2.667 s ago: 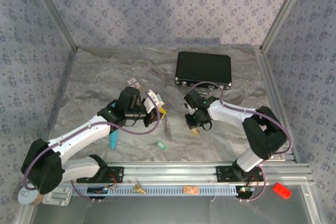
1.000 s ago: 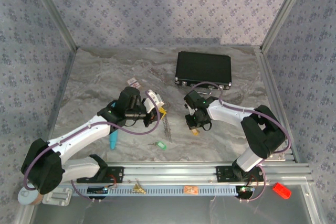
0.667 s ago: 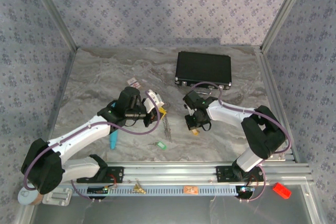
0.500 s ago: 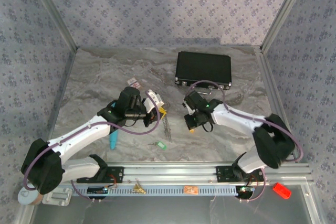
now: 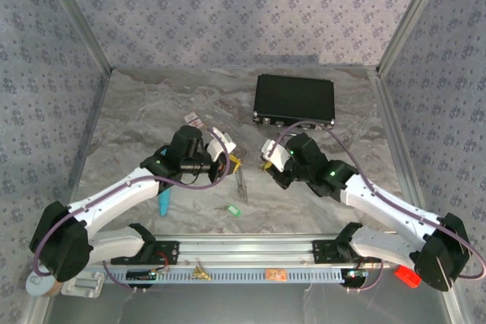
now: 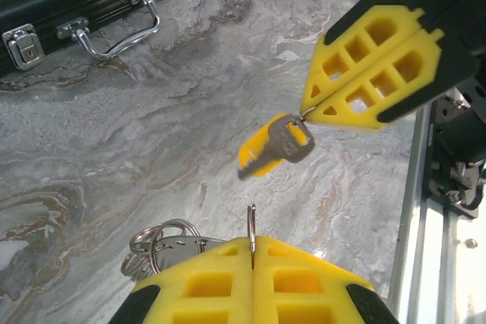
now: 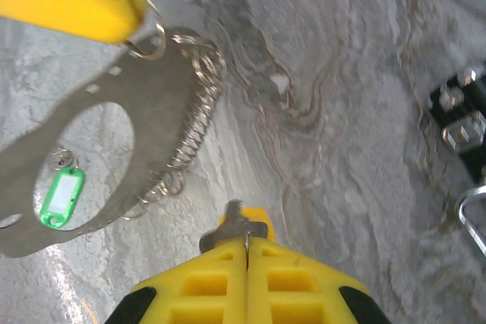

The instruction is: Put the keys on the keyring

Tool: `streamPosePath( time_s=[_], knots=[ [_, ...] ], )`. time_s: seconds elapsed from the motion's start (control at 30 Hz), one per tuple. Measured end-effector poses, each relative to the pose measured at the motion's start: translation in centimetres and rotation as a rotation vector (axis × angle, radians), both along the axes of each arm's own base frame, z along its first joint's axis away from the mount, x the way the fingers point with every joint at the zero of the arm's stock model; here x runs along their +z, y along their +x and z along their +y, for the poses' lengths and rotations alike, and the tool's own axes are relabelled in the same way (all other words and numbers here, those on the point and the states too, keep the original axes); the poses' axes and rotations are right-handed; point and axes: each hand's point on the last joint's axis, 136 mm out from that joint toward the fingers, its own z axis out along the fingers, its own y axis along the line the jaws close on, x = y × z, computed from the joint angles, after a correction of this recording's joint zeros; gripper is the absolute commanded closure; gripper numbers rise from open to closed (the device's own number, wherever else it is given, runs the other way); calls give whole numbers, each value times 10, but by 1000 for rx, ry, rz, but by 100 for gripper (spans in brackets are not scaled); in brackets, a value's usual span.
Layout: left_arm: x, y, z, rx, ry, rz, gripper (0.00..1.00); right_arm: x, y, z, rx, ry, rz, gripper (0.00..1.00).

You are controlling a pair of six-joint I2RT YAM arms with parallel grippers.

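My left gripper (image 6: 253, 242) is shut on a thin split ring held edge-on, above the table left of centre (image 5: 228, 159). From that ring the pale grey keyring (image 7: 156, 108) hangs, with a coiled chain along its rim (image 5: 241, 184). My right gripper (image 7: 245, 242) is shut on the yellow-headed key (image 6: 273, 146) and holds it in the air. That key is a short gap from the left fingertips, with the right gripper (image 5: 266, 163) facing the left one. The green-headed key (image 5: 232, 209) lies on the table below them, visible through the hoop (image 7: 62, 195).
A black case (image 5: 295, 100) with a metal handle lies at the back right. A teal pen (image 5: 163, 202) lies under the left arm. A small red-and-white card (image 5: 194, 120) sits behind the left gripper. The metal rail (image 5: 250, 252) runs along the near edge.
The right gripper has closed on the yellow-headed key, lifted it off the table and carried it left toward the left gripper. The right arm has risen. The left arm has held still.
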Motion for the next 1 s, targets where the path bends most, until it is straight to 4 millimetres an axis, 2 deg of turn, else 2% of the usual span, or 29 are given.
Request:
streamPosePath(
  time_s=[0.13, 0.33, 0.57, 0.77, 1.0],
  knots=[
    [2, -7, -2, -17, -16, 27, 100, 14, -10, 10, 112, 0, -94, 100],
    [3, -14, -4, -44, -26, 55, 100, 16, -22, 22, 253, -100, -246, 100],
    [3, -17, -5, -57, -32, 71, 100, 28, -16, 30, 342, -210, -445, 100],
    [4, -17, -6, -63, -34, 76, 100, 26, -11, 37, 376, -243, -497, 100],
    [4, -17, -9, -65, -35, 90, 100, 34, -10, 43, 390, -231, -538, 100]
  ],
)
